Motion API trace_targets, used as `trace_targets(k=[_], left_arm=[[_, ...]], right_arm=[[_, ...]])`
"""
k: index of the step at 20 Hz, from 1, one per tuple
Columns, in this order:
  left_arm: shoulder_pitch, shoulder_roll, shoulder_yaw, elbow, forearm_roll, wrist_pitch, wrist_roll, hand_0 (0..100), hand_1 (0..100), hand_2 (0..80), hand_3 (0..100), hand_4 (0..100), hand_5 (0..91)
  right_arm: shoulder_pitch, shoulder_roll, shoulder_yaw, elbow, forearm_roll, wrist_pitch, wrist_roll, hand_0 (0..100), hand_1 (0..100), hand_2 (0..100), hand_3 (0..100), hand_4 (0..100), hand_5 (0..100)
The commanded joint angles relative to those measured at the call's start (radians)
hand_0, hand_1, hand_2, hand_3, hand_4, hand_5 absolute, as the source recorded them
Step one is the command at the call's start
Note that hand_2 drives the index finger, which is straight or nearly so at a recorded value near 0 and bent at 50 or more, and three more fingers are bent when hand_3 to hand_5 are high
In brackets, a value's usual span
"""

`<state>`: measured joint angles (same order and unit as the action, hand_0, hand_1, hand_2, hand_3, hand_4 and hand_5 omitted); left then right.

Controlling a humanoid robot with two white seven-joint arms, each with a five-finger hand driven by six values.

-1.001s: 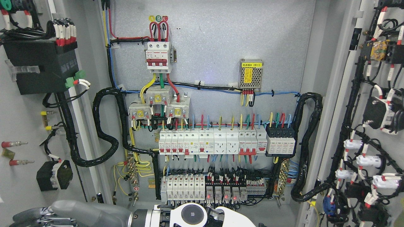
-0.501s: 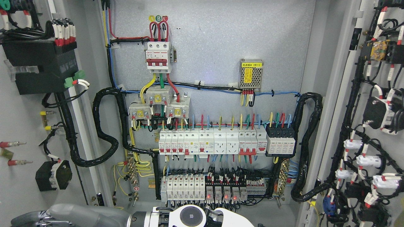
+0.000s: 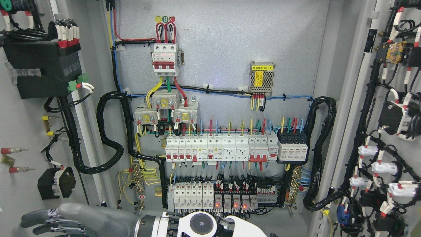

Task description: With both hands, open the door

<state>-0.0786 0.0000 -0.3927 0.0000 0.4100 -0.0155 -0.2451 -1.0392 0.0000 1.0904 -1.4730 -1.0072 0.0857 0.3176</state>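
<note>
Left door (image 3: 19,131) is standing swung wide; your hand (image 3: 49,222) at 7 o'clock is moving level beside it, fingers loosely curled, holding nothing (opening looks done).

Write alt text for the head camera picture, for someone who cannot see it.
An open electrical cabinet shows rows of breakers and coloured wiring, both doors swung wide. A grey robot hand reaches left along the bottom edge.

robot hand (image 3: 49,223) | bottom left, arm enters bottom centre | fingers extended, empty
</note>
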Motion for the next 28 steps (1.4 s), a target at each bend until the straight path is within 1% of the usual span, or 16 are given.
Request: trace_targets(k=[1, 3, 4, 6, 9, 12, 14, 16, 18, 19, 20, 22, 23, 24, 25, 28], left_arm=[[0.0, 0.002, 0.0, 0.025, 0.001, 0.003, 0.001, 30, 0, 2.7, 3, 4, 0.0], [0.0, 0.002, 0.0, 0.025, 0.001, 0.002, 0.001, 29, 0, 2.7, 3, 4, 0.0], [-0.001, 0.002, 0.0, 0.025, 0.001, 0.002, 0.001, 29, 0, 2.7, 3, 4, 0.0], [0.0, 0.002, 0.0, 0.025, 0.001, -0.001, 0.001, 29, 0, 2.7, 3, 4, 0.0], [0.0, 0.005, 0.0, 0.022, 0.001, -0.001, -0.003, 29, 0, 2.7, 3, 4, 0.0], [0.003, 0.023, 0.006, -0.027, 0.004, -0.03, -0.006, 29, 0, 2.7, 3, 4, 0.0], [0.048, 0.064, 0.006, -0.183, 0.001, -0.09, -0.006, 29, 0, 2.7, 3, 4, 0.0], [0.106, 0.135, 0.006, -0.431, 0.0, -0.118, -0.008, 29, 0, 2.7, 3, 4, 0.0], [0.147, 0.204, 0.008, -0.654, -0.007, -0.112, -0.032, 29, 0, 2.7, 3, 4, 0.0], [0.157, 0.219, 0.008, -0.717, -0.022, -0.112, -0.063, 29, 0, 2.7, 3, 4, 0.0], [0.163, 0.238, 0.009, -0.777, -0.042, -0.113, -0.118, 29, 0, 2.7, 3, 4, 0.0], [0.184, 0.262, 0.041, -0.888, -0.054, -0.115, -0.282, 29, 0, 2.7, 3, 4, 0.0], [0.209, 0.265, 0.072, -0.95, -0.056, -0.115, -0.389, 29, 0, 2.7, 3, 4, 0.0], [0.23, 0.267, 0.093, -1.021, -0.057, -0.113, -0.477, 29, 0, 2.7, 3, 4, 0.0], [0.249, 0.268, 0.1, -1.076, -0.057, -0.112, -0.523, 29, 0, 2.7, 3, 4, 0.0], [0.289, 0.325, 0.101, -1.279, -0.056, -0.113, -0.54, 29, 0, 2.7, 3, 4, 0.0]], right_arm=[[0.112, -0.032, -0.197, -0.094, 0.015, 0.003, -0.002, 22, 0, 0, 0, 0, 0], [0.16, -0.073, -0.254, -0.144, 0.071, 0.0, -0.002, 22, 0, 0, 0, 0, 0], [0.191, -0.08, -0.285, -0.162, 0.112, -0.001, -0.003, 22, 0, 0, 0, 0, 0], [0.287, -0.08, -0.352, -0.203, 0.246, -0.014, -0.006, 22, 0, 0, 0, 0, 0], [0.436, -0.074, -0.44, -0.256, 0.467, -0.075, -0.008, 22, 0, 0, 0, 0, 0], [0.53, -0.071, -0.489, -0.277, 0.556, -0.151, -0.012, 22, 0, 0, 0, 0, 0], [0.599, -0.063, -0.535, -0.28, 0.599, -0.201, -0.054, 22, 0, 0, 0, 0, 0], [0.68, -0.051, -0.578, -0.294, 0.645, -0.239, -0.089, 22, 0, 0, 0, 0, 0], [0.761, -0.057, -0.604, -0.325, 0.65, -0.294, -0.091, 22, 0, 0, 0, 0, 0], [0.807, -0.061, -0.618, -0.342, 0.651, -0.331, -0.091, 22, 0, 0, 0, 0, 0], [0.843, -0.061, -0.639, -0.355, 0.651, -0.359, -0.091, 22, 0, 0, 0, 0, 0], [0.921, -0.061, -0.681, -0.378, 0.651, -0.386, -0.091, 22, 0, 0, 0, 0, 0], [0.956, -0.061, -0.699, -0.382, 0.653, -0.396, -0.089, 22, 0, 0, 0, 0, 0], [0.987, -0.063, -0.713, -0.382, 0.653, -0.403, -0.088, 22, 0, 0, 0, 0, 0], [1.022, -0.064, -0.725, -0.382, 0.653, -0.414, -0.088, 22, 0, 0, 0, 0, 0], [1.126, -0.133, -0.751, -0.382, 0.656, -0.481, -0.094, 22, 0, 0, 0, 0, 0]])
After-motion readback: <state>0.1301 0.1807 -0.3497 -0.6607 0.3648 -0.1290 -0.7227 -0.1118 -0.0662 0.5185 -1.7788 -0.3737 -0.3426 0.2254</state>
